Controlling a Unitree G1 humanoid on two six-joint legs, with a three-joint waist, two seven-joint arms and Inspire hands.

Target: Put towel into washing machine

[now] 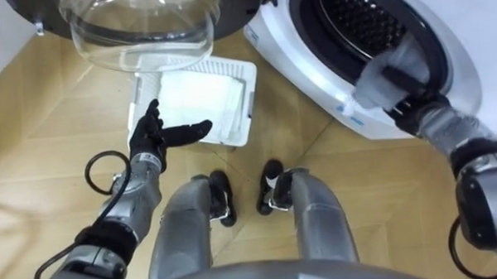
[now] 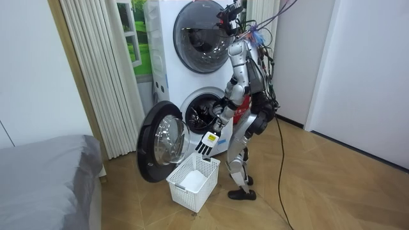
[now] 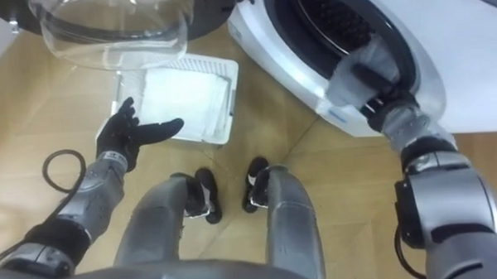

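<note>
The lower washing machine (image 1: 444, 50) stands open, its dark drum (image 1: 352, 16) at the upper right. My right hand (image 1: 402, 71) is at the lower rim of the drum opening, shut on a grey towel (image 1: 376, 85) bunched over its fingers. My left hand (image 1: 153, 134) hangs open, fingers spread, above the near edge of a white laundry basket (image 1: 249, 98) on the floor. Something flat and white (image 1: 193, 96) lies in the basket. In the room view I stand upright facing the washer (image 2: 201, 112), with the left hand (image 2: 208, 142) just over the basket (image 2: 192, 185).
The round glass door (image 1: 141, 27) is swung open to my left, above the basket's far side. A second machine (image 2: 201, 29) is stacked on top. A grey bed (image 2: 45, 172) and a curtain (image 2: 96, 76) are at the room view's left. Wooden floor lies around my feet.
</note>
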